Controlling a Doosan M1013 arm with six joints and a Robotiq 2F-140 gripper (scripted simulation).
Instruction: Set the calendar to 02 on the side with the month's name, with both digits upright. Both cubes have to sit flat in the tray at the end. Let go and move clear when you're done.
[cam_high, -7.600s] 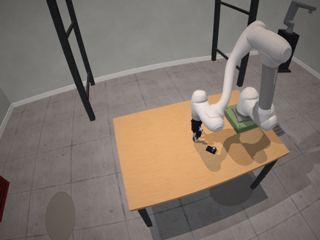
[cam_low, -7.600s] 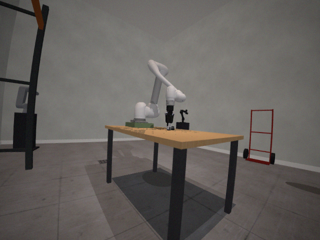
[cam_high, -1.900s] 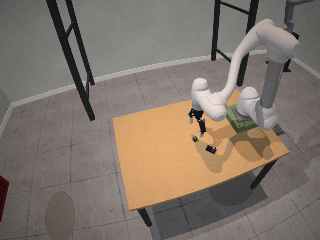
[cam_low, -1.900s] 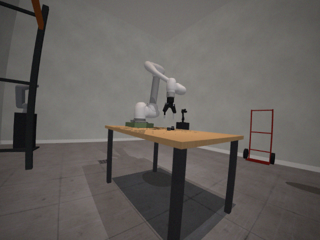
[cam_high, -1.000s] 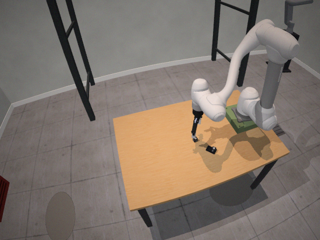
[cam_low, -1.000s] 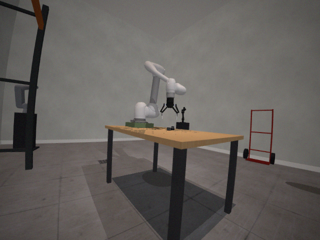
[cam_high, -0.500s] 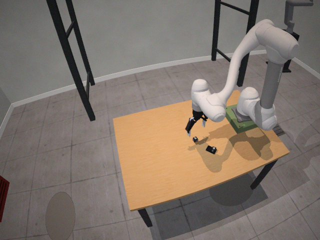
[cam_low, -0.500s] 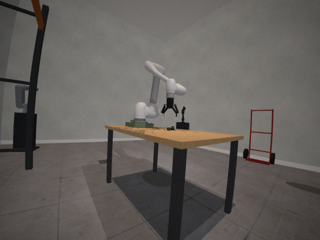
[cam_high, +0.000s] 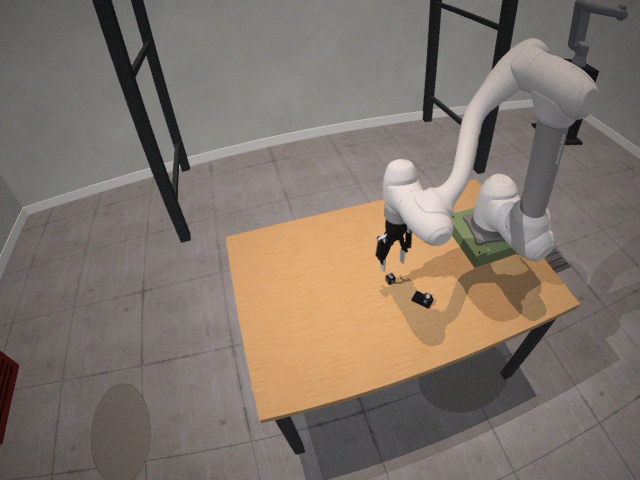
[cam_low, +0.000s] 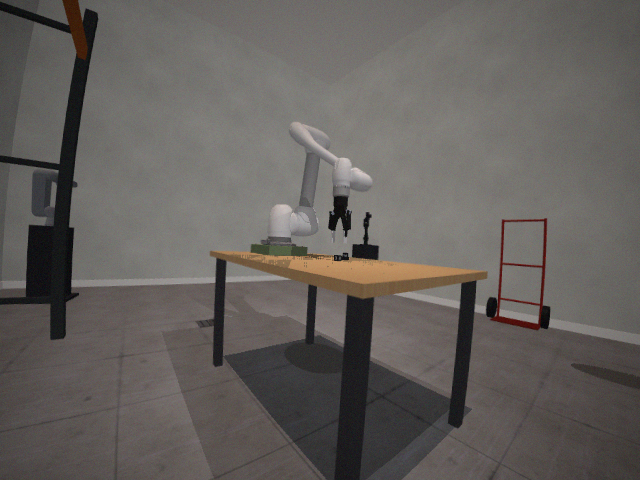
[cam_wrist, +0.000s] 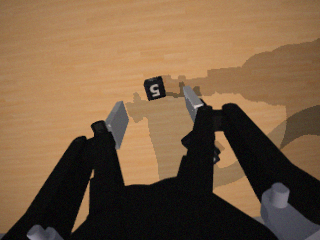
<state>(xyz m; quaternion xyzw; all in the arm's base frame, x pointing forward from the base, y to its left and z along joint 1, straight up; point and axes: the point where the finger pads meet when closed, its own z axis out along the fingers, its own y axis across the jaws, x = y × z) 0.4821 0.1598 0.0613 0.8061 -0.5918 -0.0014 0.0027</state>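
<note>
While hovering above the cube (cam_wrist: 154, 88) — showing 5 — the fingers seem half-spread, grasping nothing.

Grey walls (cam_low: 465, 129), tiled floor (cam_high: 155, 310), wooden table (cam_high: 310, 335), red hand truck (cam_low: 522, 222).

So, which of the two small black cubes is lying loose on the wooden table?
The small black cube below the gripper, showing 5 upward; the other cube sits in the black tray.
</note>
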